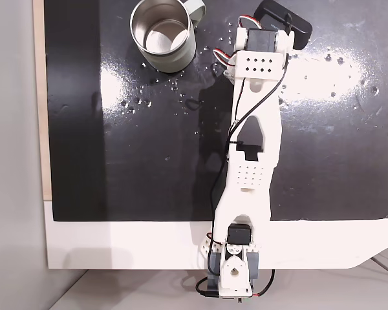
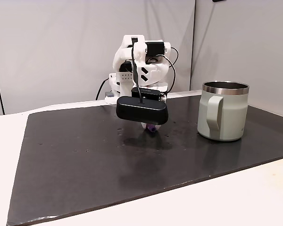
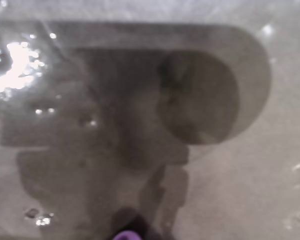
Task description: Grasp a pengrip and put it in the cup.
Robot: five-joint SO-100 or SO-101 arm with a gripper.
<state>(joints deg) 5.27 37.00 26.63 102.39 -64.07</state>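
On the black mat (image 1: 149, 161) covering most of the white counter (image 1: 116, 245), the cup (image 1: 163, 33) stood upright near the mat's far edge in a fixed view from above, steel inside showing, handle (image 1: 197, 8) toward the far edge. The arm (image 1: 249, 155) reached from its base (image 1: 231, 271) at the near edge out across the mat, its head to the right of the cup in that view, well apart from it. In a fixed view at counter level, the black camera housing (image 2: 141, 110) on the wrist hung low over the mat, left of the cup (image 2: 222, 111). Just under the housing a bit of the pengrip (image 2: 152, 128) showed purple, at or close to the mat surface. The fingers were hidden behind the housing; could not tell whether they were clenched or released. Wrist view blurred; purple tip of pengrip (image 3: 126, 235) at bottom edge.
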